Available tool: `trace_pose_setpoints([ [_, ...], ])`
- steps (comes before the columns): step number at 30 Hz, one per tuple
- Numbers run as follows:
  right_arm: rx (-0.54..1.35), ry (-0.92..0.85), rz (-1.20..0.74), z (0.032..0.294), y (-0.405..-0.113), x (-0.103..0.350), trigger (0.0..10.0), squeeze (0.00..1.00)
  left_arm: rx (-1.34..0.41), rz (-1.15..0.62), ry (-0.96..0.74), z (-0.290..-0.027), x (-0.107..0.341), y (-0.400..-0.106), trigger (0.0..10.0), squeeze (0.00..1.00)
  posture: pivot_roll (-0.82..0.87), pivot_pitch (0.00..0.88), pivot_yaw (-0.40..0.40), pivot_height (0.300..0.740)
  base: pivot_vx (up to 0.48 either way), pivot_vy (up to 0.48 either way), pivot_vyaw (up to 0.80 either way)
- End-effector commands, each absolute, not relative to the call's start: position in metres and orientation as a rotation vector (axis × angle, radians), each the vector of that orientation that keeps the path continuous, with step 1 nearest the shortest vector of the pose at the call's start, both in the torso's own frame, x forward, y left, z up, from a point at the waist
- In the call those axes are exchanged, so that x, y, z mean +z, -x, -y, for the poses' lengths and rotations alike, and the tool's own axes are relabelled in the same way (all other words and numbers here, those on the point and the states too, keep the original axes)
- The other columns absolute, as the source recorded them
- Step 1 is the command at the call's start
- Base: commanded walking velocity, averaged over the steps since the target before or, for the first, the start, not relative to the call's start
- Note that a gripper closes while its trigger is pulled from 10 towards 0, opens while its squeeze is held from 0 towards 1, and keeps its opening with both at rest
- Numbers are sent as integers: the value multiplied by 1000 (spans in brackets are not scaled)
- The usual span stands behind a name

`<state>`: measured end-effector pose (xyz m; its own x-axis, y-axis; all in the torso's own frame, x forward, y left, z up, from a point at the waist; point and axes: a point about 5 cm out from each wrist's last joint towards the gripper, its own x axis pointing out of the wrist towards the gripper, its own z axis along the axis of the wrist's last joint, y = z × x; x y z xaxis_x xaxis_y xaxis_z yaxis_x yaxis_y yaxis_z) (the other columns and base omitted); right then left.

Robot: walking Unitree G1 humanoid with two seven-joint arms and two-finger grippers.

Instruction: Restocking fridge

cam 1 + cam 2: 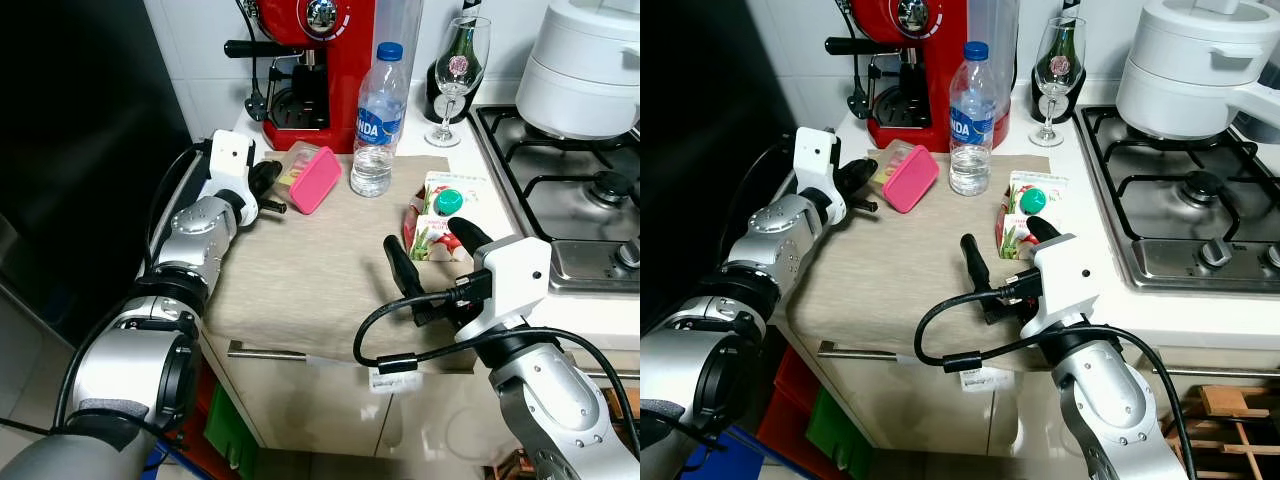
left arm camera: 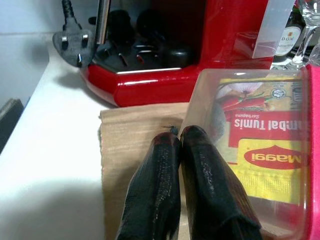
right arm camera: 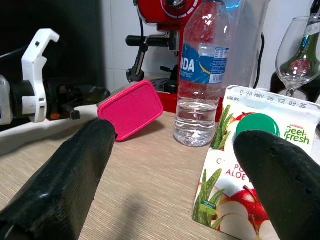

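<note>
On the worktop a beige mat carries the goods. The right gripper hovers over the mat's right edge with its two black fingers wide apart, one of them just beside the juice carton, a Peel Fresh pack with a green cap that stands upright near the hob. The left gripper sits at the mat's back left corner, its fingers pressed together, tips touching the clear plastic container with the pink lid; Maggi sachets show through its wall. A water bottle stands upright at the mat's back edge, between the container and the carton. Behind it stand a red coffee machine and a wine glass. A white pot sits on the hob.
</note>
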<state>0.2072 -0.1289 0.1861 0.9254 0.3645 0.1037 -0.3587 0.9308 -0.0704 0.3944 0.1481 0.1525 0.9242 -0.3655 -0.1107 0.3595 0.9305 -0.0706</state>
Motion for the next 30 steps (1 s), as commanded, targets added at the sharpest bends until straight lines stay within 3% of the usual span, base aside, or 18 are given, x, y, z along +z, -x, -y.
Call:
trace_pose_setpoints([
  [1, 368, 52, 121, 128, -206, 187, 10000, 141, -377, -425, 80, -149, 90, -370, 10000, 0, -237, 37, 103, 740, 0, 0, 0],
  [9, 368, 50, 114, 127, -206, 185, 10000, 145, -399, -471, 75, -147, 78, -363, 10000, 0, -235, 27, 107, 740, 0, 0, 0],
  [16, 372, 59, 112, 129, -207, 184, 10000, 141, -564, -370, -7, -133, 95, -365, 10000, 0, -237, 11, 98, 740, 0, 0, 0],
  [22, 375, 64, 108, 131, -207, 184, 10000, 141, -595, -226, -37, -135, 127, -371, 10000, 0, -226, 6, 86, 740, 0, 0, 0],
  [24, 380, 64, 107, 131, -208, 183, 10000, 137, -576, -67, -103, -137, 151, -374, 10000, 0, -218, 3, 76, 740, 0, 0, 0],
  [25, 380, 64, 107, 131, -208, 183, 10000, 137, -576, -67, -103, -137, 151, -374, 10000, 0, -218, 3, 76, 740, 0, 0, 0],
  [27, 380, 65, 107, 132, -209, 183, 10000, 137, -539, 131, -176, -135, 180, -374, 10000, 0, -216, 1, 71, 740, 0, 0, 0],
  [28, 380, 65, 107, 132, -209, 183, 10000, 137, -539, 131, -176, -135, 180, -374, 10000, 0, -216, 1, 71, 740, 0, 0, 0],
  [29, 375, 67, 112, 133, -210, 183, 10000, 141, -506, 309, -168, -129, 211, -368, 10000, 0, -212, 0, 60, 740, 0, 0, 0],
  [30, 372, 68, 114, 134, -210, 184, 10000, 133, -498, 355, -150, -126, 220, -366, 10000, 0, -212, 0, 60, 740, 0, 0, 0],
])
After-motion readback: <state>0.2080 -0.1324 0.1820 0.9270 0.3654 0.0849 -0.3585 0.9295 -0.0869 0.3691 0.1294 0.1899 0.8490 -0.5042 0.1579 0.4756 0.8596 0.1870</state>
